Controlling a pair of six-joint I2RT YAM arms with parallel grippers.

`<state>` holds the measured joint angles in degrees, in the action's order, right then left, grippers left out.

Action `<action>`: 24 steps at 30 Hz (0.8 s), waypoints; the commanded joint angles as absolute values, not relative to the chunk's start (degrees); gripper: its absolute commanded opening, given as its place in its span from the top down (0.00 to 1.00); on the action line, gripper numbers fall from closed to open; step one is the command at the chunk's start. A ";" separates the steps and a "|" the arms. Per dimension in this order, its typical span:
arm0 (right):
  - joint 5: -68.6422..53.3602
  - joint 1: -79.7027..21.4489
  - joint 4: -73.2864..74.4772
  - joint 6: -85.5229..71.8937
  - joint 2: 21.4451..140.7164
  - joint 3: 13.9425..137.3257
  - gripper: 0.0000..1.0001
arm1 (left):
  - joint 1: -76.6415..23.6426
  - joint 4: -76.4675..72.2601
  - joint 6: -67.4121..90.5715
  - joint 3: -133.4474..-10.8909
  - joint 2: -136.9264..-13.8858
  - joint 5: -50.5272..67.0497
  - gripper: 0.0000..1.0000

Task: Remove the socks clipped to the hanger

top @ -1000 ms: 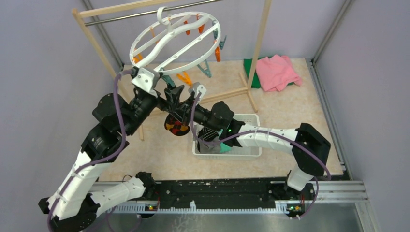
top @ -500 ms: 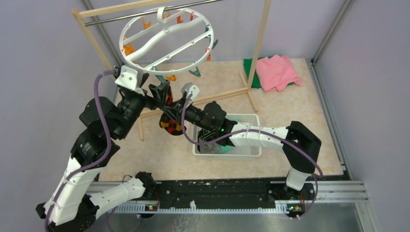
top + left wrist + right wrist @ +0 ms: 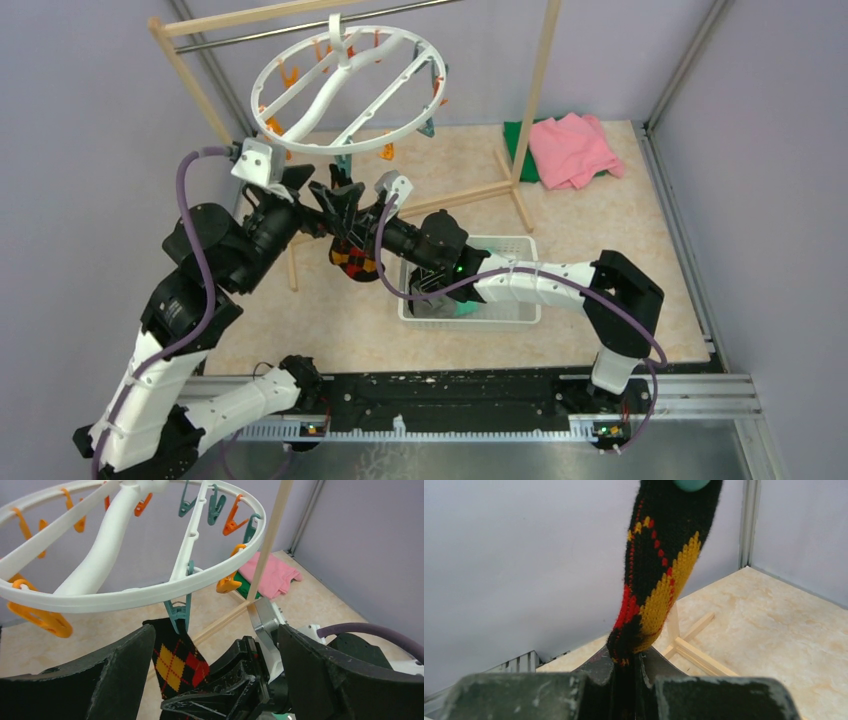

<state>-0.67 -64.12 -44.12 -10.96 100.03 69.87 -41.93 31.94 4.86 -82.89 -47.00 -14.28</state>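
The left gripper (image 3: 312,190) gapes wide and holds nothing; its wrist view shows the argyle sock (image 3: 175,662) between its fingers (image 3: 85,680). The sock hangs from a teal clip (image 3: 178,614) on the hanger (image 3: 345,85), at twelve o'clock. The right gripper (image 3: 624,667) is clamped tight on the sock's lower part. At four o'clock from the grippers, more socks (image 3: 435,290) lie in the basket (image 3: 520,312).

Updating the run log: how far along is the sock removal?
Done: several socks lie in the white basket; the other visible clips on the hanger hang bare. In hand: the right claw is shut on the argyle sock, held by a teal clip; the left claw is open beside it. Left: free this sock, likely drop it in the basket.
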 commanded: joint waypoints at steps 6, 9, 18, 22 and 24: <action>-0.26 -65.28 -47.91 -11.41 100.12 70.87 1.00 | -41.12 28.02 9.66 -77.11 -46.21 -13.76 0.02; -0.26 -65.31 -48.12 -11.42 99.85 70.50 1.00 | -41.17 24.02 7.30 -73.66 -45.09 -13.82 0.04; -0.52 -65.30 -48.08 -11.47 99.31 70.17 1.00 | -41.05 17.80 5.51 -72.72 -47.68 -14.08 0.19; -0.69 -65.35 -48.25 -11.59 99.05 69.79 1.00 | -40.88 16.52 5.19 -72.75 -48.56 -15.21 0.31; -0.87 -65.30 -48.25 -11.72 98.98 69.77 1.00 | -40.35 15.68 5.46 -72.59 -49.05 -15.69 0.37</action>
